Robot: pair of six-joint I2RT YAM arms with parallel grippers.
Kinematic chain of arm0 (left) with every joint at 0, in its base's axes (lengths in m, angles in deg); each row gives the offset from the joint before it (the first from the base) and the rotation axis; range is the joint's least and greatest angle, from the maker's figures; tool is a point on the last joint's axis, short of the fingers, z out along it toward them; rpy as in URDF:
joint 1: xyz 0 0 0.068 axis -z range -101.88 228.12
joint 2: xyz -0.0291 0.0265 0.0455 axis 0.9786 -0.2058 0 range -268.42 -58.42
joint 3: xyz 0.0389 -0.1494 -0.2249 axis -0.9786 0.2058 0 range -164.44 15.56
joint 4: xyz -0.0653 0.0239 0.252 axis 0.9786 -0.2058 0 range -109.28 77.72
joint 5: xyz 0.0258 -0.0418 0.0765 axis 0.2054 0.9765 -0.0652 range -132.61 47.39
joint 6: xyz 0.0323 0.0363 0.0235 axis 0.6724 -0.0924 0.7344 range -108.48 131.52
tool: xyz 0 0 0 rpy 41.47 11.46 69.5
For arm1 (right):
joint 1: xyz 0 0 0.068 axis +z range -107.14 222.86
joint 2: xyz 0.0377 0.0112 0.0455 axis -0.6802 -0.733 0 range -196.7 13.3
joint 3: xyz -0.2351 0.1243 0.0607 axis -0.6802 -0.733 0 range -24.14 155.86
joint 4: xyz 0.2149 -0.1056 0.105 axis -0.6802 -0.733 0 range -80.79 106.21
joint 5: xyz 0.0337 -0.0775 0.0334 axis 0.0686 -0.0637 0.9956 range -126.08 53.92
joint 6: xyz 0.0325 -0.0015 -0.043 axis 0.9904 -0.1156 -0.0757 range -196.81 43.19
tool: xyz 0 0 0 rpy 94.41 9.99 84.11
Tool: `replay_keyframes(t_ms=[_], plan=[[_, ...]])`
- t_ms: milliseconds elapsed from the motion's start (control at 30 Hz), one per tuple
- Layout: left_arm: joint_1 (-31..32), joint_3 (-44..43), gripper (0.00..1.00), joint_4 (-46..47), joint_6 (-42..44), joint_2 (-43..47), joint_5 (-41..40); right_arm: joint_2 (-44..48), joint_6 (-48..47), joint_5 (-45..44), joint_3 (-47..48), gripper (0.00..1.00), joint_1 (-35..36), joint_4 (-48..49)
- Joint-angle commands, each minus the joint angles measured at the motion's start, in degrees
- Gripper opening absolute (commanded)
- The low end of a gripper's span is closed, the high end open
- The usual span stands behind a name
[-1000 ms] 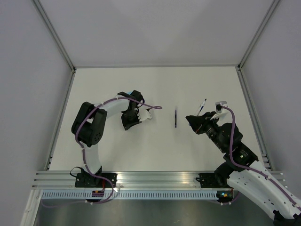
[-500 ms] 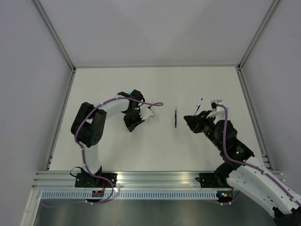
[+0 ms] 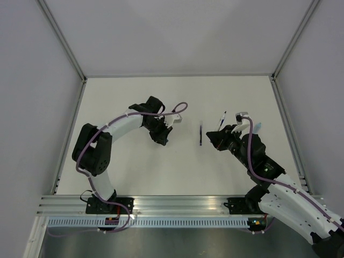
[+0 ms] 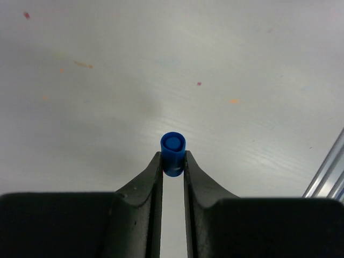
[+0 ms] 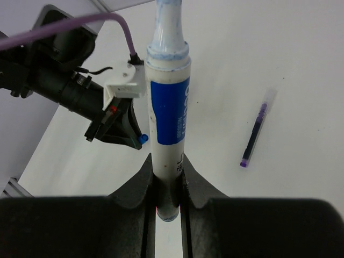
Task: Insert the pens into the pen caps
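Observation:
My left gripper [image 4: 173, 162] is shut on a small dark blue pen cap [image 4: 173, 151], held at its fingertips above the white table. The top view shows this gripper [image 3: 162, 140] left of centre. My right gripper [image 5: 168, 173] is shut on a white pen with a blue label [image 5: 167, 110], its bluish tip pointing away from me. In the top view this gripper [image 3: 214, 137] is right of centre and the pen [image 3: 221, 121] sticks out of it. The right wrist view shows the left gripper with the cap [image 5: 142, 138] just left of the pen.
A thin dark pen with a purple end [image 3: 201, 134] lies on the table between the two grippers; it also shows in the right wrist view [image 5: 257, 129]. Metal frame rails [image 3: 70, 54] border the table on both sides.
My left gripper has moved right toward the centre with the cap. My right gripper has moved a little left and down with the white pen. The dark pen has not moved.

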Motion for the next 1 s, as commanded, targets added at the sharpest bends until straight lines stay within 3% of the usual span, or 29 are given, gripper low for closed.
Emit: replay_keyframes(t_ms=[0,67,100,167,233,267,433,467,567,667,967], plan=[[0.1,0.3,0.02,12.9,-8.6,10.4,13.4,-0.8,0.4,4.3,-0.2,0.02,0.1,5.7],[0.1,3.3,0.02,21.0,-13.0,17.6,20.4,-1.7,0.4,5.6,-0.5,0.02,0.1,6.9],[0.1,6.9,0.02,31.2,-19.1,19.8,22.6,-2.6,0.5,6.7,-0.5,0.02,0.1,7.6],[0.1,12.6,0.02,42.0,-29.7,25.6,28.2,-3.3,0.4,7.1,-0.4,0.02,0.1,8.4],[0.2,16.1,0.02,59.0,-37.4,28.6,29.8,-4.3,0.2,10.5,-0.4,0.02,0.1,9.2],[0.2,18.6,0.02,63.5,-43.4,30.6,29.8,-4.7,0.0,13.0,-0.4,0.02,0.1,10.2],[0.2,23.7,0.02,82.7,-57.0,33.4,31.5,-6.1,-1.4,24.7,-1.3,0.02,0.3,17.3],[0.3,26.9,0.02,92.7,-59.6,33.7,32.3,-6.4,-1.3,26.2,-1.7,0.02,0.5,19.8],[0.3,31.9,0.02,110.3,-71.2,33.9,32.9,-7.8,-1.1,30.8,-2.1,0.02,1.4,23.4],[0.3,33.4,0.02,115.1,-74.6,34.2,33.0,-8.1,-1.8,33.3,-2.4,0.02,2.8,25.4],[0.3,35.8,0.02,111.4,-80.7,39.3,21.0,-11.4,-7.5,34.4,-0.2,0.01,10.4,24.0]])
